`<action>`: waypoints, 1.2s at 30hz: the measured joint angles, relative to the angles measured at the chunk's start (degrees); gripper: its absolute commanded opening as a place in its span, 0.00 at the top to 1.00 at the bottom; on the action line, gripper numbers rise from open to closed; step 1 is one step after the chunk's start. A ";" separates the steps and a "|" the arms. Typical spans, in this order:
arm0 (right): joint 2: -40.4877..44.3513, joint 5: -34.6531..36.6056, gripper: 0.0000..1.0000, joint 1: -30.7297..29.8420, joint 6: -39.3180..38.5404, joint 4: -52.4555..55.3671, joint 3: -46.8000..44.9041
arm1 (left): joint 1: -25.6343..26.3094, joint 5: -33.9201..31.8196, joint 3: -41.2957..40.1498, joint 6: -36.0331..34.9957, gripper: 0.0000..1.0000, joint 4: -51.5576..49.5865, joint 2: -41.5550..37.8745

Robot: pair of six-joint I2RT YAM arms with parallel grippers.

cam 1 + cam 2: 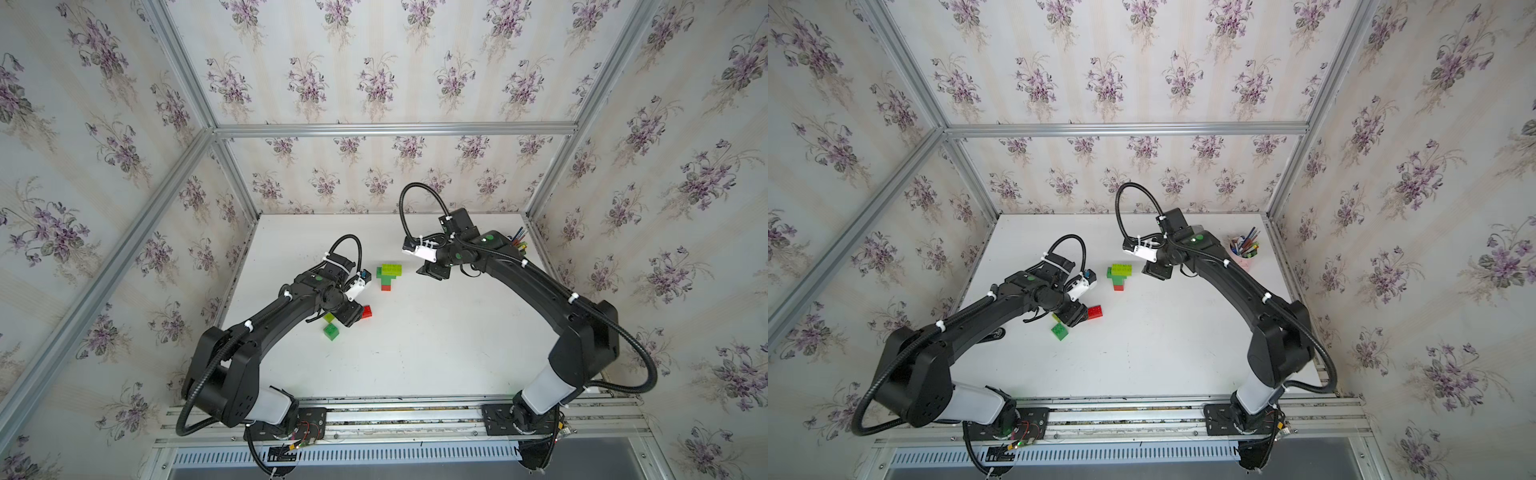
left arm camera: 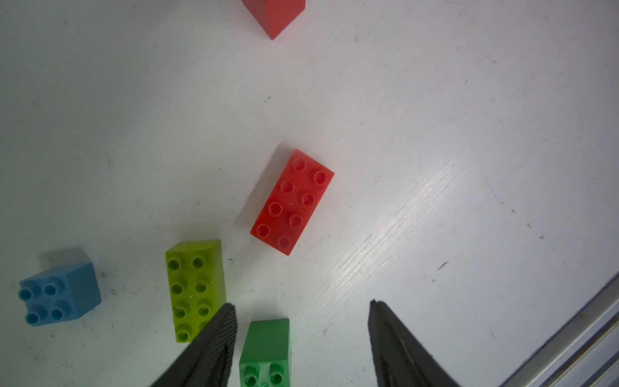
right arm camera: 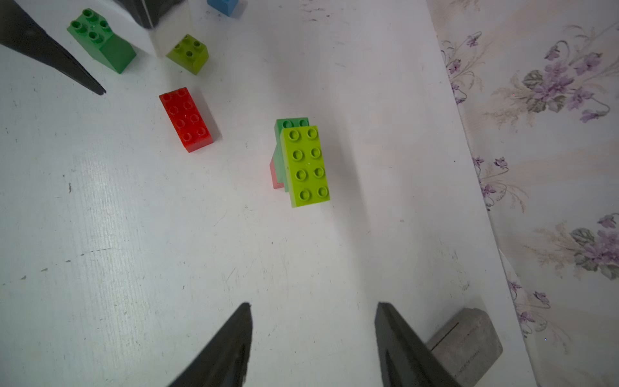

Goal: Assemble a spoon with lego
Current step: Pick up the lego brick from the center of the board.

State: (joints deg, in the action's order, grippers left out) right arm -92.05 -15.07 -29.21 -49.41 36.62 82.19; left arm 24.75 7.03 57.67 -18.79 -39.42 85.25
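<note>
A part-built spoon (image 3: 304,167) of lime, green and red plastic bricks is set mid-desk (image 1: 415,353) — loose lego bricks (image 2: 292,201) are left. The left end effector (image 2: 302,305) and right end effector (image 3: 315,305) are parted, empty.

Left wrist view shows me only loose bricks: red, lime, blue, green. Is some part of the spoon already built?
Observer: Yes. A small stack stands farther out: lime brick on top, dark green under it, red at the base.
Operator: Where is the right arm?
Observer: The right gripper hovers beside that stack, jaws open, holding nothing.
Operator: Anything else near it?
Observer: A grey block lies by it, close to the edge of the table.
</note>
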 measured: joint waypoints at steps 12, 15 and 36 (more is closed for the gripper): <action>13.86 -1.44 0.38 9.27 1.90 -5.90 -15.45 | 3.26 -4.59 1.62 -7.72 0.37 3.06 9.22; 14.80 -1.70 0.38 9.64 1.86 -6.45 -16.81 | 3.45 -5.99 1.97 -8.50 0.37 4.61 10.75; 16.48 -2.34 0.39 11.02 1.84 -6.75 -17.55 | 6.93 -7.21 1.11 -9.53 0.69 7.28 13.99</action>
State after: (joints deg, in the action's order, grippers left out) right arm -75.57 -17.41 -18.20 -47.57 29.87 64.64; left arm 31.68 -0.19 58.78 -28.32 -32.14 99.24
